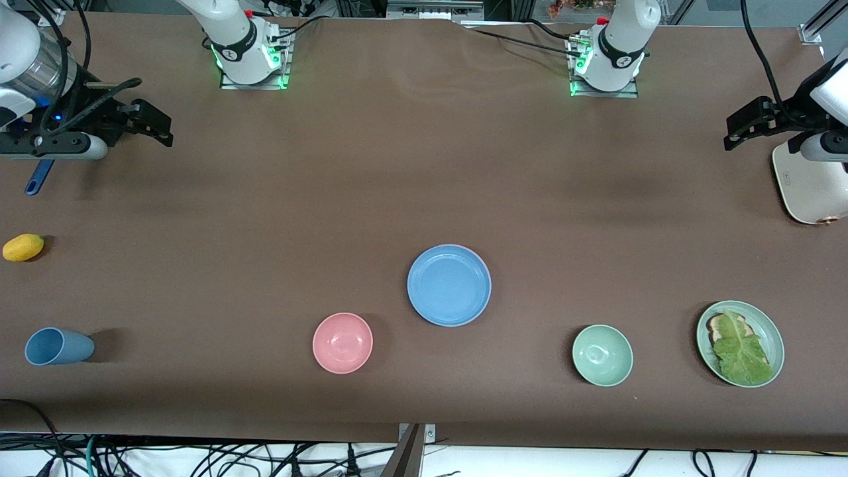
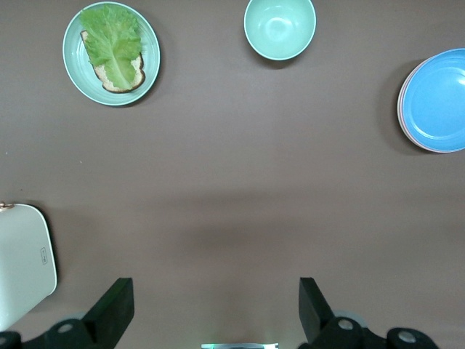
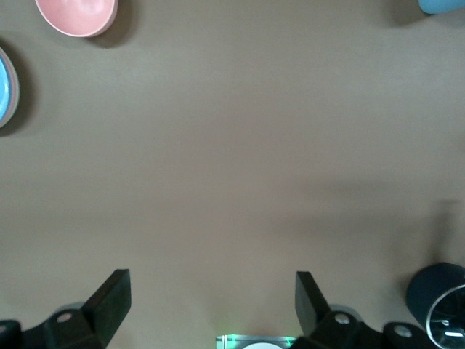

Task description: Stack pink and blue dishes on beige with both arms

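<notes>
The sky-blue plate lies mid-table, on top of the pale pink plate, of which only a thin rim shows under it. No beige plate shows in any view; whether it lies under the two I cannot tell. My left gripper hangs open and empty over the left arm's end of the table; its wrist view shows the left gripper over bare tabletop. My right gripper hangs open and empty over the right arm's end, and the right gripper also has bare tabletop beneath it.
A pink bowl and a mint-green bowl sit nearer the camera than the plates. A green plate holds toast and lettuce. A blue cup lies on its side. A yellow fruit, a white appliance.
</notes>
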You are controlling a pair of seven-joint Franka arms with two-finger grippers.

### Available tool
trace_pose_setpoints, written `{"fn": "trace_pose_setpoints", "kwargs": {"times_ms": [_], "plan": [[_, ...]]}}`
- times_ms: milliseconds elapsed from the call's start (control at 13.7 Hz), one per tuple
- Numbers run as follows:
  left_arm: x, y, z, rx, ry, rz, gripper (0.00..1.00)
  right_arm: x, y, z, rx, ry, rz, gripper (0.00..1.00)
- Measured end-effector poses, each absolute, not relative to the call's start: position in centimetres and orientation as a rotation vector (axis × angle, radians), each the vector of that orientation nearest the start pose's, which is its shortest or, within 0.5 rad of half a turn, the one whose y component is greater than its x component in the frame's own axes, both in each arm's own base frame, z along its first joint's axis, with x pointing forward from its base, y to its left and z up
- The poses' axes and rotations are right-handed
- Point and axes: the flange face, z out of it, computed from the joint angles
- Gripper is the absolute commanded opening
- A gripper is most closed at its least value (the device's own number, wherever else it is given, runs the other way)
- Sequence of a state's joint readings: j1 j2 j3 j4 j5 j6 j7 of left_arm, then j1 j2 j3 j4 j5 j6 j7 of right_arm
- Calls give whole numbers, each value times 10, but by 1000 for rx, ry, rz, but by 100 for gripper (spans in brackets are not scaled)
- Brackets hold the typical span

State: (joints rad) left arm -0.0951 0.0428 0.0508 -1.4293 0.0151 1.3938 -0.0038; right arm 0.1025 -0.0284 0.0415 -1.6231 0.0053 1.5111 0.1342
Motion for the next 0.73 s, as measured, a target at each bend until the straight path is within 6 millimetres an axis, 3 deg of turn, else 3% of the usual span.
{"fn": "trace_pose_setpoints", "kwargs": {"times_ms": [293,732], "plan": [[549,-24,650,-3119,52,125,100,536,73,606,-3150,-57,142,100],[550,-24,650,-3119,49,127,100,535,86,611,-3149,-93,120,100]]}}
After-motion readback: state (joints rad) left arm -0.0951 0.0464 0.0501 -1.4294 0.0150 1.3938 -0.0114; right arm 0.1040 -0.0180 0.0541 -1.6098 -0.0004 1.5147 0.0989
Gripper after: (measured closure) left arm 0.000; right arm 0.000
